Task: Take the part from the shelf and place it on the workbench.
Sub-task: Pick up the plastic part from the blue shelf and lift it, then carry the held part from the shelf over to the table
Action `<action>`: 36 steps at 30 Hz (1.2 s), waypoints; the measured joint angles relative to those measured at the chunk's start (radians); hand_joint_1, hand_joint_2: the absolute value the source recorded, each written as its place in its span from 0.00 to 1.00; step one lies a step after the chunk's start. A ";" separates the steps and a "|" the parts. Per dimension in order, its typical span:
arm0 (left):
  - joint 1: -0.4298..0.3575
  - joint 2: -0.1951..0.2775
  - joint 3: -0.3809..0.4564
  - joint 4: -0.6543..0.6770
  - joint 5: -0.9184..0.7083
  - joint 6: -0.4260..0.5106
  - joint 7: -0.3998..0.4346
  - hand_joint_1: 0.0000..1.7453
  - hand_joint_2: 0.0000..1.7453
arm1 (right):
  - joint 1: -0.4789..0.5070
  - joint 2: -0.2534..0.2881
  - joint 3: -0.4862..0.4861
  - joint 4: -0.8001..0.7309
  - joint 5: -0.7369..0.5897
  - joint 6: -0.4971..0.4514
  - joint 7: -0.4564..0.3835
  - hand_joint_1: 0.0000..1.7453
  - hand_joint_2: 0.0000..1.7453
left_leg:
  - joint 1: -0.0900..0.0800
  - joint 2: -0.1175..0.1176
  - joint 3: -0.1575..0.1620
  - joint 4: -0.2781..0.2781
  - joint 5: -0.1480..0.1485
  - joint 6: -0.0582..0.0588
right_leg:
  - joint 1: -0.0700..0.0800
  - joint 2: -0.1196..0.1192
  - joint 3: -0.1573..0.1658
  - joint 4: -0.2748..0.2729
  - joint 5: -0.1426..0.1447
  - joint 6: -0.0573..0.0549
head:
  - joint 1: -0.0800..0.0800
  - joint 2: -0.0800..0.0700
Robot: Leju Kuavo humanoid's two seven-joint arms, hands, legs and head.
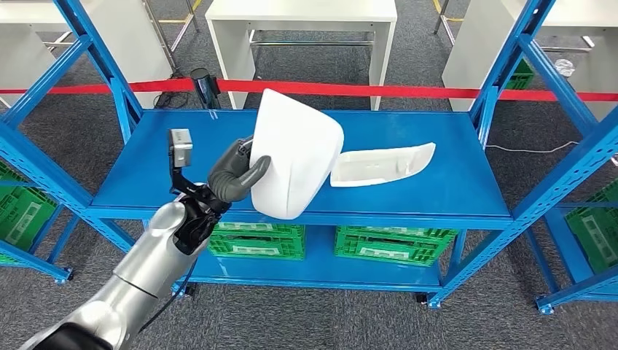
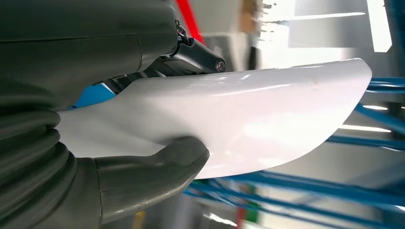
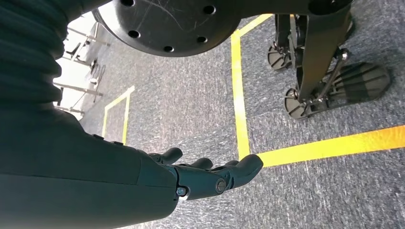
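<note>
My left hand (image 1: pixel 235 172) grips a large white curved shell part (image 1: pixel 295 154) by its left edge and holds it tilted above the blue shelf (image 1: pixel 182 160). In the left wrist view the thumb (image 2: pixel 157 176) presses on the white part (image 2: pixel 248 124) from one side, with darker fingers behind it. A second white part (image 1: pixel 381 165), long and flat, lies on the shelf just right of the held one. My right hand (image 3: pixel 210 176) hangs over grey carpet, fingers spread and holding nothing.
Blue rack uprights (image 1: pixel 539 65) stand at both sides of the shelf. Green crates (image 1: pixel 393 244) sit on the lower level. A red barrier tape (image 1: pixel 408 91) runs behind the shelf, with white tables (image 1: pixel 306 14) beyond. Yellow floor lines (image 3: pixel 239 95) cross the carpet.
</note>
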 joint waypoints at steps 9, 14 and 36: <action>0.153 -0.007 0.096 -0.243 0.108 -0.057 0.039 1.00 1.00 | 0.005 -0.010 -0.010 0.000 0.005 -0.002 -0.001 0.00 1.00 | 0.034 0.008 0.016 0.009 -0.008 -0.021 | -0.028 -0.008 -0.075 0.152 -0.041 0.050 | 0.006 0.000; 0.280 -0.020 0.154 -0.368 0.171 -0.128 0.075 1.00 1.00 | 0.007 -0.010 -0.014 0.000 0.009 -0.005 0.001 0.00 1.00 | 0.034 0.002 -0.003 0.052 -0.035 -0.058 | -0.029 0.007 -0.031 0.070 -0.024 0.016 | 0.011 0.000; 0.507 -0.048 0.211 -0.492 0.015 -0.159 -0.071 1.00 1.00 | 0.008 -0.011 -0.047 0.000 -0.018 0.009 -0.025 0.00 1.00 | 0.001 0.014 -0.018 0.017 0.007 0.017 | -0.008 -0.005 -0.141 0.269 -0.139 0.030 | 0.006 0.000</action>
